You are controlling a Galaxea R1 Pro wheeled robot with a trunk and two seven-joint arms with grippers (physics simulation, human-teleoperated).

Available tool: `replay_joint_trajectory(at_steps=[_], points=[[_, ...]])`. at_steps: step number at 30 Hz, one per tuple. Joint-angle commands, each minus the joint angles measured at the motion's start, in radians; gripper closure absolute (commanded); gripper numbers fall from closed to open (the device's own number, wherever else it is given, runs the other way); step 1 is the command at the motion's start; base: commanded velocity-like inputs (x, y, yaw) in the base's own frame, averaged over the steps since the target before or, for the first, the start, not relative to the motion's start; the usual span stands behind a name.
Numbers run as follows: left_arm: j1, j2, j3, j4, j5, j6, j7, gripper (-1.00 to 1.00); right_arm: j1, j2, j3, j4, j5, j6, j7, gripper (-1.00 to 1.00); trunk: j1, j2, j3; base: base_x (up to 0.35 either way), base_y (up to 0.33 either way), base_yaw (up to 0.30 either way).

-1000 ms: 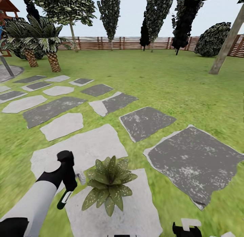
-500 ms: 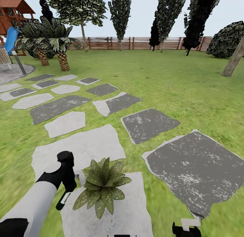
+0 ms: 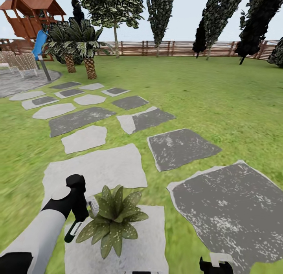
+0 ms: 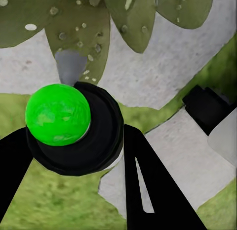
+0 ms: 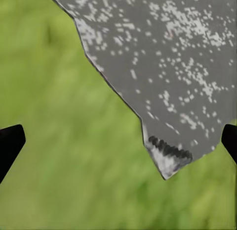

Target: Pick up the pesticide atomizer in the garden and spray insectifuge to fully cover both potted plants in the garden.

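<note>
One potted plant [image 3: 112, 217], a rosette of pale-speckled green leaves, stands on a light stepping stone [image 3: 153, 242] just in front of me. My left gripper [image 3: 80, 219] hangs right beside its leaves. In the left wrist view the pesticide atomizer [image 4: 94, 141] is a dark round body topped by a bright green ball, and my left gripper [image 4: 74, 136] is shut on it. The plant's leaves [image 4: 74, 37] and the light stone lie just beyond it. My right gripper [image 3: 214, 263] is low at the near edge. In the right wrist view my right gripper [image 5: 118, 141] is open over grass and a dark stone [image 5: 173, 52].
Grey stepping stones [image 3: 179, 148] run away across the lawn toward a round paved patch [image 3: 19, 79]. Palms [image 3: 88, 54], a red playhouse with a blue slide [image 3: 37, 22], tall trees and a brown slatted fence [image 3: 177, 48] stand at the back.
The whole view has swung, bringing the playhouse and paved patch further into sight. The potted plant now sits closer to my left gripper in the picture. Both arms keep their pose.
</note>
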Motion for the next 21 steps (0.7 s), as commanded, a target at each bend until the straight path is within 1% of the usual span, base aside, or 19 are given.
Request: replay_joint_trajectory(at_steps=[1, 5, 7, 9, 14, 19, 21], points=[[-0.001, 0.000, -0.002, -0.001, -0.006, 0.011, -0.008, 1.00, -0.001, 0.000, -0.008, 0.001, 0.010, -0.003, -0.003, -1.00, 0.000, 0.000, -0.001, 0.015, -0.312, 0.278], [-0.001, 0.001, -0.002, -0.001, -0.011, 0.011, -0.008, 1.00, -0.001, 0.000, -0.008, 0.001, 0.010, -0.003, -0.003, -1.00, 0.000, 0.000, -0.001, -0.067, -0.312, 0.278], [-0.001, 0.001, -0.001, 0.000, -0.033, 0.020, -0.008, 1.00, -0.001, 0.000, -0.008, 0.001, 0.010, -0.003, -0.003, -1.00, 0.000, 0.000, -0.001, -0.160, -0.297, 0.278], [-0.001, 0.000, 0.000, 0.001, -0.045, 0.043, -0.008, 1.00, -0.001, 0.001, -0.008, 0.001, 0.010, -0.003, -0.004, -1.00, 0.000, 0.000, -0.001, -0.205, -0.268, 0.279], [0.000, -0.001, -0.001, 0.002, -0.051, 0.053, -0.008, 1.00, -0.001, 0.001, -0.008, 0.001, 0.010, -0.003, -0.005, -1.00, 0.000, 0.000, -0.001, -0.259, -0.215, 0.279], [0.010, 0.010, 0.006, 0.002, -0.048, 0.053, -0.008, 1.00, -0.001, 0.003, -0.008, 0.001, 0.010, -0.003, -0.005, -1.00, 0.000, 0.000, -0.001, -0.071, -0.038, 0.279], [0.013, 0.012, 0.008, 0.002, -0.048, 0.052, -0.008, 1.00, -0.001, 0.003, -0.008, 0.001, 0.010, -0.003, -0.005, -1.00, 0.000, 0.000, -0.001, -0.215, -0.002, 0.279]])
